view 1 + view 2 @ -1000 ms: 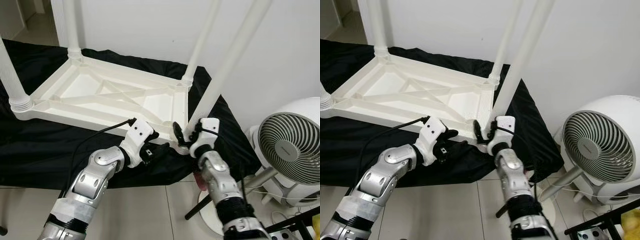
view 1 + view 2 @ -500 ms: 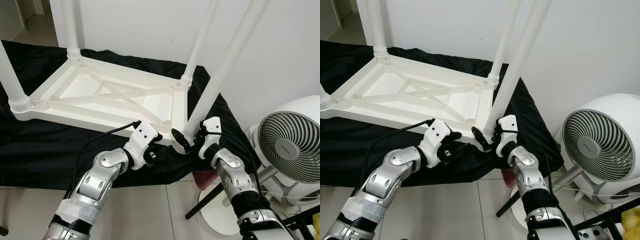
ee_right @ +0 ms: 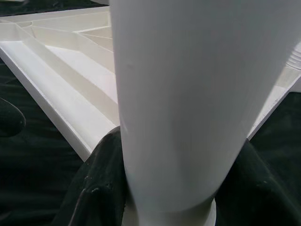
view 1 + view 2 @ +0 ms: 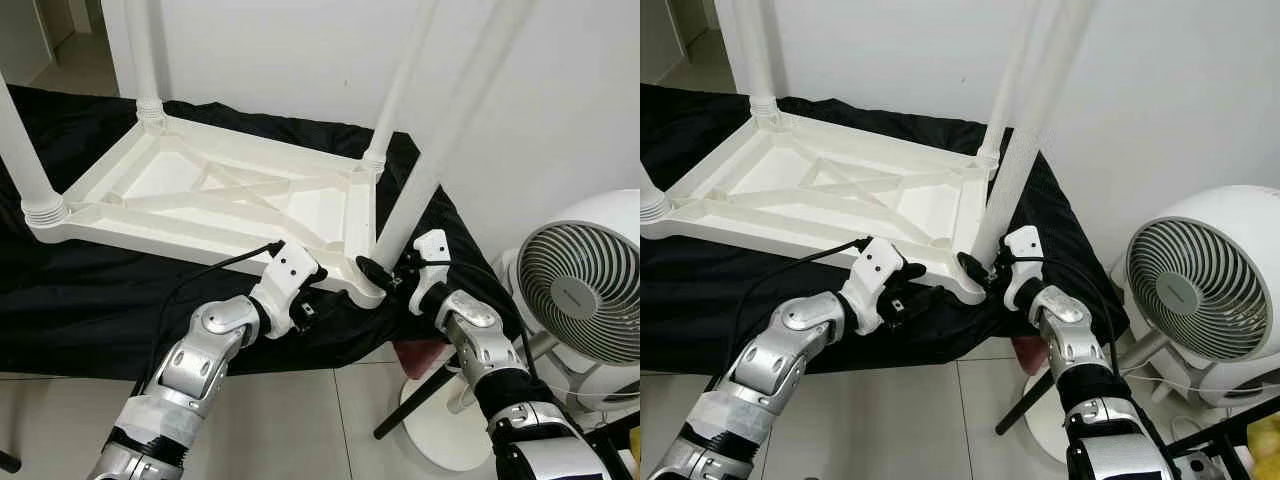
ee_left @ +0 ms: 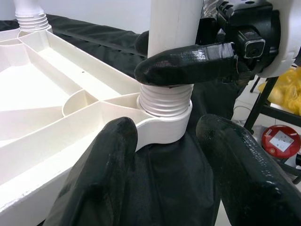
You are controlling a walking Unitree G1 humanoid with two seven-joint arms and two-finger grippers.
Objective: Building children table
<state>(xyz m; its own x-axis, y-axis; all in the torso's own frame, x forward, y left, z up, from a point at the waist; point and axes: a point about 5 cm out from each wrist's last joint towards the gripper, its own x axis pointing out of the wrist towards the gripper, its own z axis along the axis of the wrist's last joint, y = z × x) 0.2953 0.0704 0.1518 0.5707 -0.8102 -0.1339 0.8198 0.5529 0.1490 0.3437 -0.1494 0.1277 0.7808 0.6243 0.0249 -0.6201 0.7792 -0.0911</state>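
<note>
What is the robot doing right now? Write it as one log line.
right gripper: shut on table leg | left gripper: open beside corner socket | table top: upside down on black cloth

Fan (image 4: 585, 300) is standing clear of the right gripper (image 4: 385, 280) at the near table leg (image 4: 440, 150); wall is blocking behind, floor (image 4: 290, 420) staying open.

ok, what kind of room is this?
Probably a room in a home: pale tiled floor, plain white wall, and a white pedestal fan beside the upturned white plastic table on black cloth.
</note>
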